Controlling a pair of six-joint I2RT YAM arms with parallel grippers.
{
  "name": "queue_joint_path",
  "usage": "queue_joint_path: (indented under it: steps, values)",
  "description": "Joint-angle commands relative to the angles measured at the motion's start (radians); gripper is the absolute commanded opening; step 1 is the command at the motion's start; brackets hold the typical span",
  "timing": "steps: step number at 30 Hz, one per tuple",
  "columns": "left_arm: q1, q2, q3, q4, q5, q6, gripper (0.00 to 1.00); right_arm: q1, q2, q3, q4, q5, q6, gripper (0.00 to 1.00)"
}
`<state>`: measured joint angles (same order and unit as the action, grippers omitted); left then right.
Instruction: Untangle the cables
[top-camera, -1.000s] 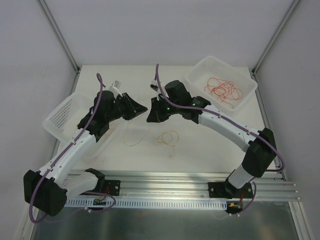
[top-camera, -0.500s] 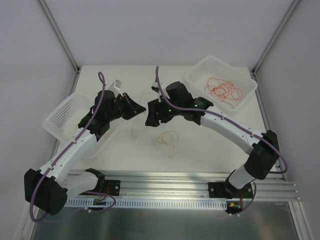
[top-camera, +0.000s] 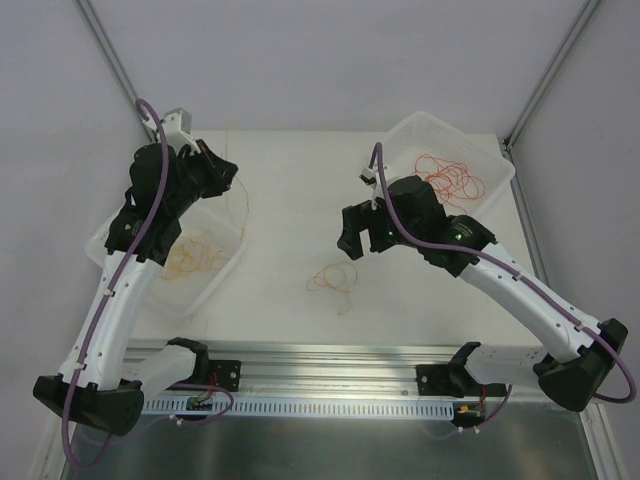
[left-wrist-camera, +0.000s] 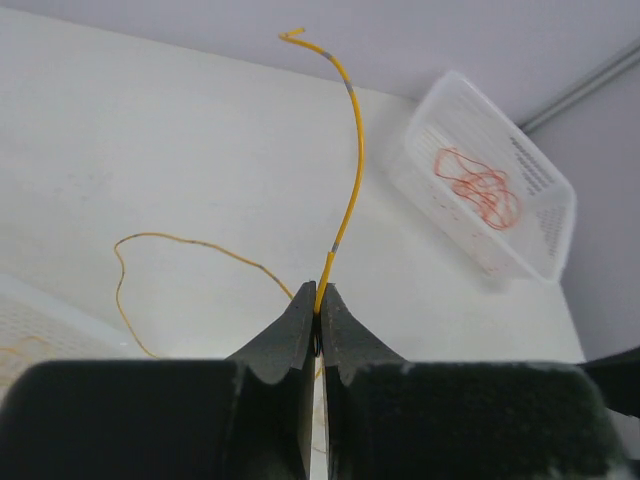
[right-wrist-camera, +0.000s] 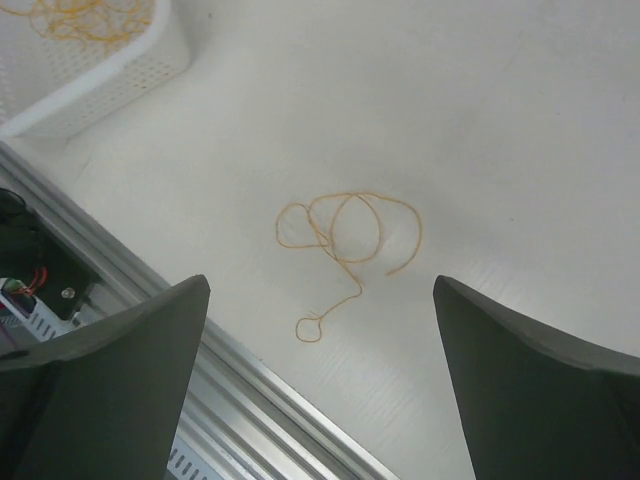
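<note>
The left pincer (left-wrist-camera: 318, 300), clamped on a freed yellow cable (left-wrist-camera: 352, 150), has swung to the rim of the left basket (top-camera: 100, 240); the right pincer (top-camera: 352, 235) gapes wide above the coil (top-camera: 333, 277) left on the surface (top-camera: 290, 170).

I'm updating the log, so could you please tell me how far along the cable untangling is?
Done: yellow cables lie in the left basket and red cables in the right basket. In hand: the left claw is shut on one yellow strand, by the left basket. Left: a looped yellow tangle on the table, with the open right claw hovering over it.
</note>
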<state>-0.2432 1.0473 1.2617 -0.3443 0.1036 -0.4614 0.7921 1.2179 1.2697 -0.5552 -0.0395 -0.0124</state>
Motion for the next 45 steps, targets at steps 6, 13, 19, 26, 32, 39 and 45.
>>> queue_joint_path:
  steps: [6, 13, 19, 26, 32, 39, 45]
  values:
    - [0.117, 0.006, 0.055, -0.15, -0.229, 0.23, 0.0, -0.016, -0.032, -0.061, -0.046, 0.104, -0.02, 1.0]
    - [0.22, 0.078, -0.114, -0.147, -0.278, 0.24, 0.18, -0.016, -0.008, -0.084, -0.038, 0.102, -0.017, 1.0]
    - [0.234, 0.142, -0.153, -0.159, -0.246, 0.248, 0.82, -0.014, 0.018, -0.09, -0.038, 0.095, -0.017, 1.0]
    - [0.219, 0.083, -0.186, -0.165, -0.019, 0.225, 0.97, -0.019, 0.025, -0.128, -0.046, 0.164, 0.0, 1.0]
    - [0.091, 0.054, -0.248, -0.167, -0.011, 0.198, 0.94, -0.057, 0.045, -0.179, -0.032, 0.149, 0.064, 0.94]
    - [0.117, 0.072, -0.249, -0.163, -0.249, 0.109, 0.75, -0.063, 0.058, -0.208, -0.015, 0.096, 0.084, 0.86]
    - [0.139, 0.267, -0.05, -0.167, -0.343, 0.225, 0.78, -0.064, 0.037, -0.225, -0.012, 0.089, 0.091, 0.86]
